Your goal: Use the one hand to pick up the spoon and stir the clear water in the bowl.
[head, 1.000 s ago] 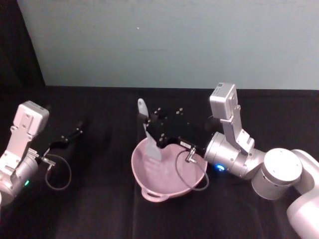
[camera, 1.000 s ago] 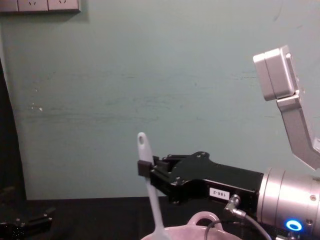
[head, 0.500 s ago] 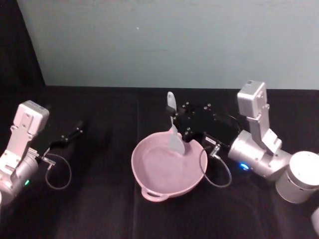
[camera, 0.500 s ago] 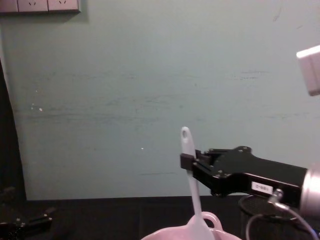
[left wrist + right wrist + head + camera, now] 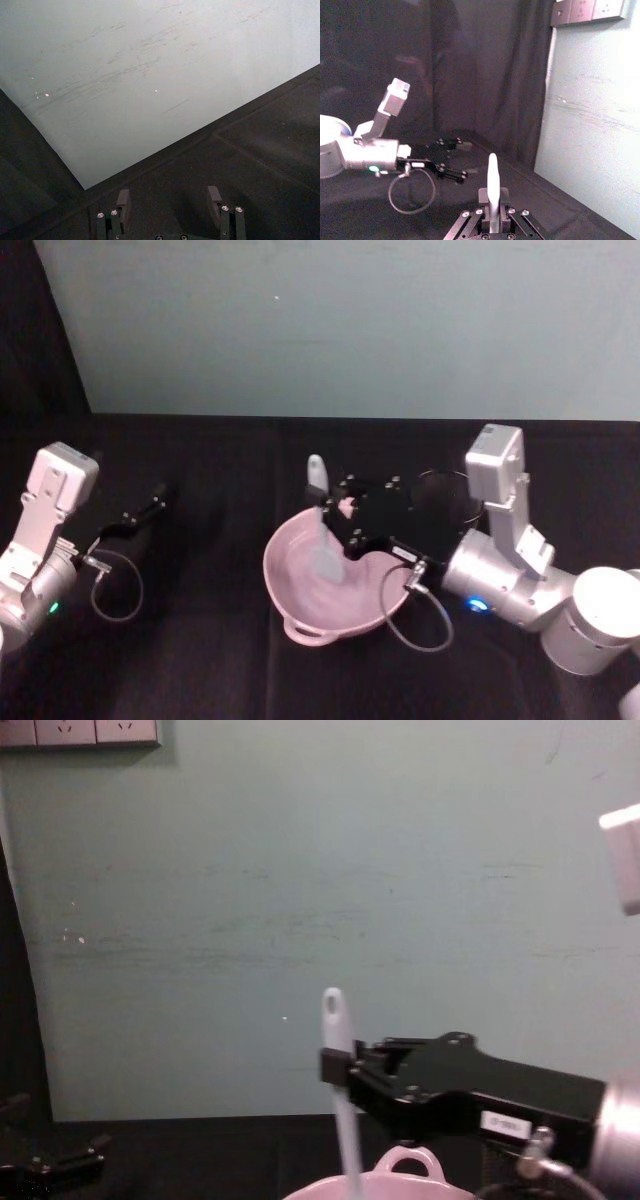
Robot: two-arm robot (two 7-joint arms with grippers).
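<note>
Your right claw (image 5: 338, 1068) clamps the spoon (image 5: 316, 475), head in the bowl (image 5: 268, 568): this looks like the stirring step. Circle it gently next. Your left claw (image 5: 169, 197) sits open near the surface's left edge.

Dim overall; black table (image 5: 200, 660) soaks light, bg wall (image 5: 350, 320) evenly lit w/ soft shadows.
</note>
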